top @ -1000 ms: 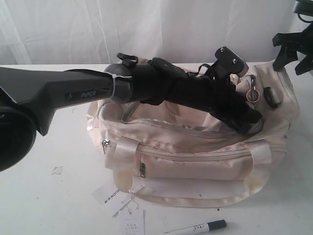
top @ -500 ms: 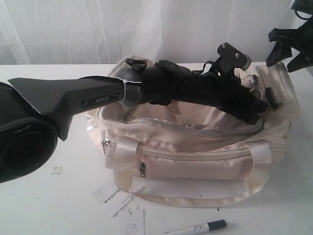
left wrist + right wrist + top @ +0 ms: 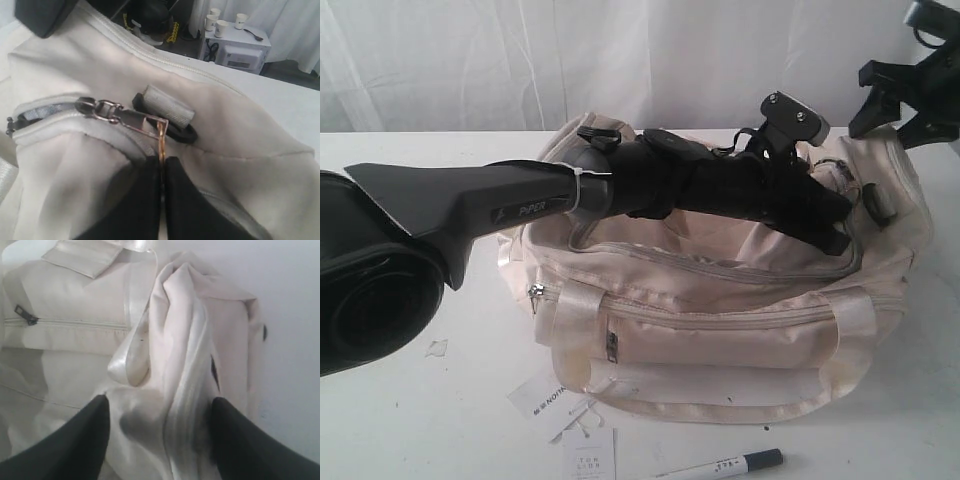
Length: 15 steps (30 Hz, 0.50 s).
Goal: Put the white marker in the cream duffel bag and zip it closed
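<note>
We count one cream bag [image 3: 720, 340], one marker [image 3: 720, 467], two paper tags [image 3: 548, 402] and two grippers, all on or over one white table [image 3: 420, 420]. The marker, white with a dark cap, lies flat on the table in front of the bag, outside it and apart from it, close to the lower edge of the outside view and to the right of the tags. The tags lie just beside each other by the bag's front left corner. The bag is the only container here. Its top zip stands open along most of its length, but the left arm stretches across the opening and we cannot tell what is inside. Its front pocket [image 3: 720, 345] is zipped closed, and we count two zip pulls on the front face. The left gripper [image 3: 161, 167] has its jaws pressed together at the bag's right end, pinching a thin metal ring [image 3: 161, 137] that hangs from the top zip slider [image 3: 107, 110]. Just beside that slider sits one black ring [image 3: 180, 134] held in a grey webbing loop. The right gripper [image 3: 160, 401] has its jaws wide apart and holds nothing. It hangs above the bag's far right end, where the fabric is bunched into folds. Behind the table, the left wrist view shows four small white cups [image 3: 220, 27] standing on a white box [image 3: 240, 52].
</note>
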### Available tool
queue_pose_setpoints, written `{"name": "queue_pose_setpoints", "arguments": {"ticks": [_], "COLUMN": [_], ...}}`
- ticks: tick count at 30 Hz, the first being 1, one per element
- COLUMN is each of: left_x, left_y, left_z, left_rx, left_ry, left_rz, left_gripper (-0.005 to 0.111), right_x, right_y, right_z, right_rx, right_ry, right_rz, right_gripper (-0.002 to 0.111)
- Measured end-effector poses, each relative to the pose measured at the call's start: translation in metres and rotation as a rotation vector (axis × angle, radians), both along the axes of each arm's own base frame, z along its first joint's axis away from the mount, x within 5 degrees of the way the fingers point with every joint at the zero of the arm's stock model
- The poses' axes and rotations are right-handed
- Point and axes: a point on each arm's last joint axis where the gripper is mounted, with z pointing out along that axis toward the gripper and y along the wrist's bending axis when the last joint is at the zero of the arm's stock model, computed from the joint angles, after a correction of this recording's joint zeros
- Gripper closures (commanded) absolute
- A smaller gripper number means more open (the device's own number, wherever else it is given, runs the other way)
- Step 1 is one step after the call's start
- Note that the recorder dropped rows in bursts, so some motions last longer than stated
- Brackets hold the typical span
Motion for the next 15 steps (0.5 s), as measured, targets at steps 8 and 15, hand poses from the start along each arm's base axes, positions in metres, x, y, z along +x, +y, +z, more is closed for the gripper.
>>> {"name": "queue_pose_setpoints", "arguments": {"ticks": [8,15], "left_x": [-0.008,-0.012], "left_y": [-0.002,-0.003], "left_z": [-0.002,-0.003], "left_rx": [0.027,0.029], "left_ry": [-0.002,0.008], "left_rz": [-0.105,-0.145], "left_gripper": [0.107,0.107], "right_x": [0.018,0.030], "right_y": [0.006,0.001], "right_z": [-0.042,-0.040], "right_rx": [0.131,0.066], "right_ry": [0.004,-0.129], "right_rz": [0.039,-0.007], "right_gripper": [0.066,0.108]}}
